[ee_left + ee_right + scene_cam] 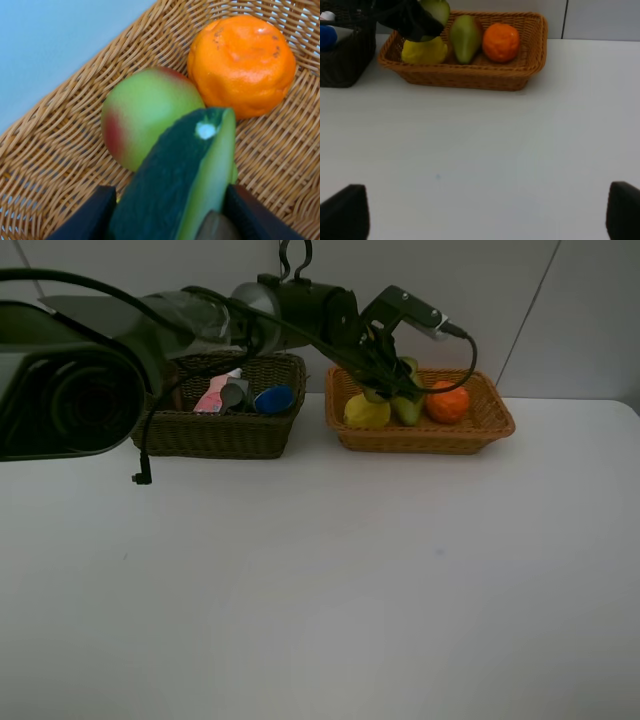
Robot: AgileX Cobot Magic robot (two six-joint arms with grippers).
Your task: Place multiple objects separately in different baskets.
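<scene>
Left tool (165, 220) is clamped on the avocado half (185, 175) over the orange-tan basket (480, 430); right tool's (480, 215) fingers stand wide apart.

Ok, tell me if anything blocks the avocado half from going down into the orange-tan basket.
Nothing visible blocks it. The left gripper holds the avocado half over the orange-tan basket, above the lemon and pear, with the orange beside.

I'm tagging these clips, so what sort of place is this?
Likely a lab test bench, not a home: bare white table, blank wall panels, and two baskets, fruit in the tan one, bottles in the dark one.
</scene>
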